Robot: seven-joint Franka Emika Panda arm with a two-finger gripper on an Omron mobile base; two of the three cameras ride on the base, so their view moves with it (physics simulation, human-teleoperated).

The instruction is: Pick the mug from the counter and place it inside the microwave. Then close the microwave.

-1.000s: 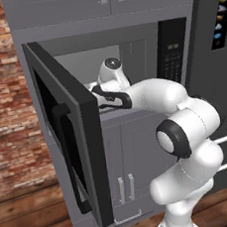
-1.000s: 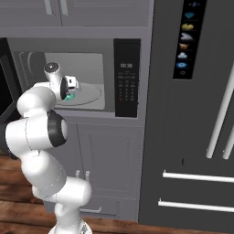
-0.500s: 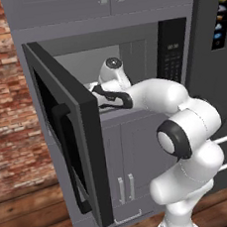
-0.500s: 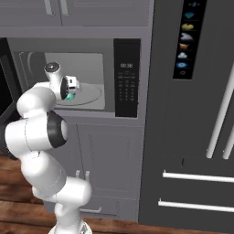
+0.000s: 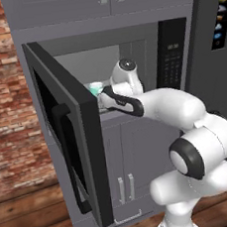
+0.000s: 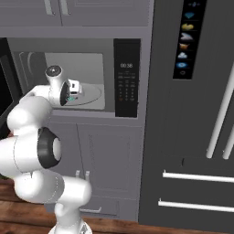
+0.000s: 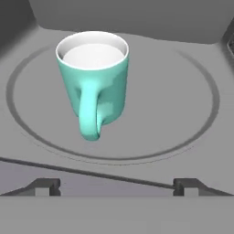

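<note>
Inside the microwave (image 6: 91, 68), the mug (image 7: 93, 82) stands upright on the round turntable (image 7: 183, 109), left of its centre in the hand view, its handle turned toward the camera and its white inside showing. No part of the robot touches it: the jaws are spread wide, their two dark tips low at either side of the hand view, well short of the mug. From the left base view, the door (image 5: 71, 140) hangs fully open on its left hinge, black handle facing out, while the white arm reaches into the cavity, the mug's teal rim (image 5: 95, 87) peeking past the door edge. The keypad (image 6: 126, 77) sits to the right of the opening.
</note>
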